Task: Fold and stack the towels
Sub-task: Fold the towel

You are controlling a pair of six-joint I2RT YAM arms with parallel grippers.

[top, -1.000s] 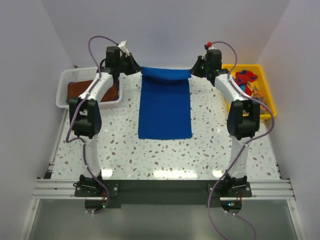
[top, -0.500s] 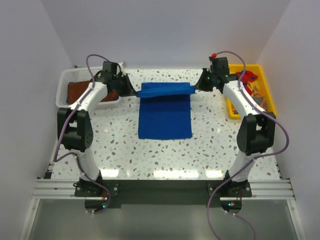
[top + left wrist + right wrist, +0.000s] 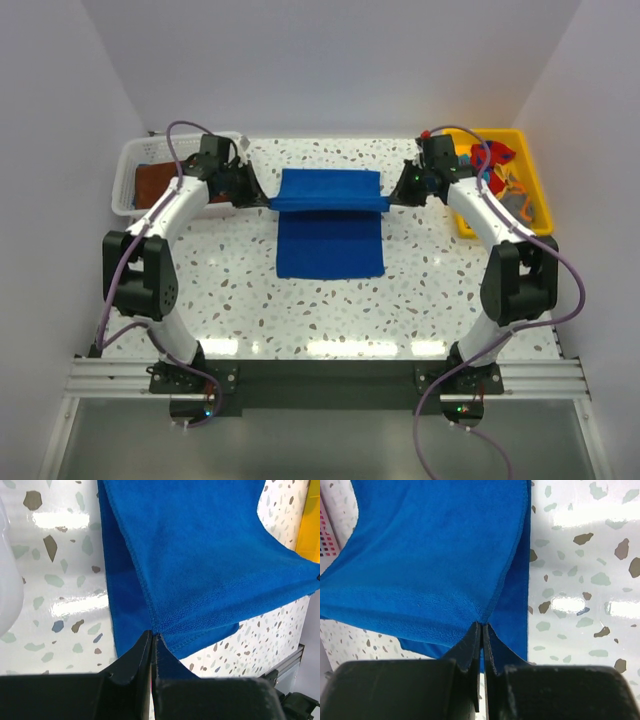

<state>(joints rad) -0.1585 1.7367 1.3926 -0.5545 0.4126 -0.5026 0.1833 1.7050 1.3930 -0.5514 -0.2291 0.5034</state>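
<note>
From overhead I see the blue towel (image 3: 330, 240) mid-table, its far edge raised. The white basket (image 3: 125, 185) holds a rust-brown towel (image 3: 155, 183), the yellow tray (image 3: 505, 132) red-and-blue cloths (image 3: 492, 155).

Left wrist: my left gripper (image 3: 152, 639) pinches one towel corner.

Right wrist: the right gripper (image 3: 482, 629) clamps the other.

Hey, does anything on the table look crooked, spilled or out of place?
Nothing stands out. The lifted edge of the blue towel runs straight between the left gripper and right gripper, each shut on a corner. Only the towels in the yellow tray lie jumbled.
</note>
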